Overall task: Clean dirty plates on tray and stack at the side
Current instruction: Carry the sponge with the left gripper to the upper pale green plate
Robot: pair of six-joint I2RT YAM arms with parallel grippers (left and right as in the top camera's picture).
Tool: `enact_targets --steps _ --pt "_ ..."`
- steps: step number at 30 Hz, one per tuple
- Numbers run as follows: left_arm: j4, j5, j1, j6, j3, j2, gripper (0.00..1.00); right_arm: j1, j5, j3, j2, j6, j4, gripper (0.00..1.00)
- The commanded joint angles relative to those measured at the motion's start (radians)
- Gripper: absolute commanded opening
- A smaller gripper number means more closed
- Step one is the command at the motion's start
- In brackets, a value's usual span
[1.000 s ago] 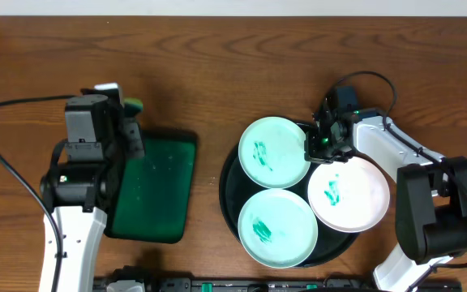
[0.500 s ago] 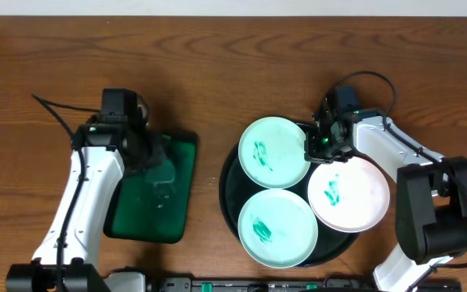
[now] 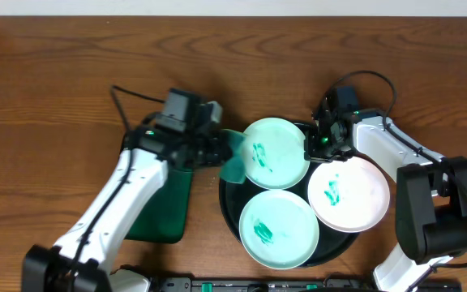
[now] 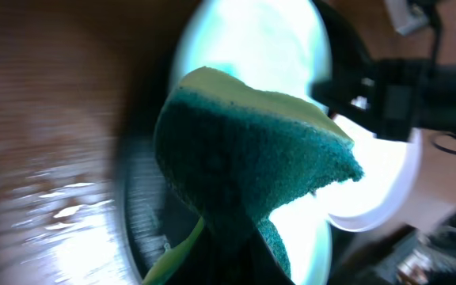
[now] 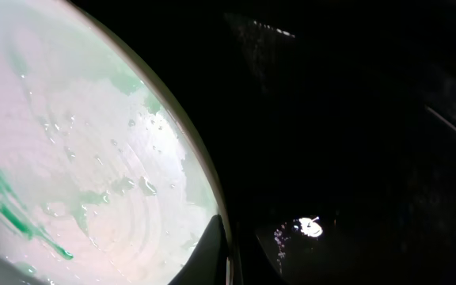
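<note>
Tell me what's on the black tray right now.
Three smeared white plates: rear-left plate, front plate, right plate overhanging the rim. The tray floor under them is hidden.

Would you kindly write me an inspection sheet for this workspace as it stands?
Surface: wood-grain table.
Job's things: top plate, bottom plate, right plate, all smeared, on the black tray.
Clutter: green tray, partly under the left arm.
Grippers: left pincer shut on a sponge at the top plate's left edge; right pincer shut by its right rim.
Cables: left cable, right cable, both arching.
Surroundings: pale strip past the far edge.
</note>
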Motion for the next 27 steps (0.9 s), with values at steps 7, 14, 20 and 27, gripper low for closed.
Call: enact_targets --steps 7,14,20,27 --pt "0.085 0.064 -0.125 -0.116 0.033 0.146 0.07 0.009 0.05 -0.002 -0.039 -0.068 0.016 0.01" --pt "0.149 0.063 -0.165 -0.117 0.033 0.199 0.07 0.014 0.101 -0.002 -0.129 -0.112 -0.025 0.01" --pt "0.216 0.06 -0.167 -0.172 0.033 0.241 0.07 0.053 0.127 -0.002 -0.203 -0.1 -0.08 0.01" --pt "0.263 0.025 -0.166 -0.198 0.04 0.257 0.07 0.114 0.168 -0.003 -0.2 0.072 -0.172 0.01"
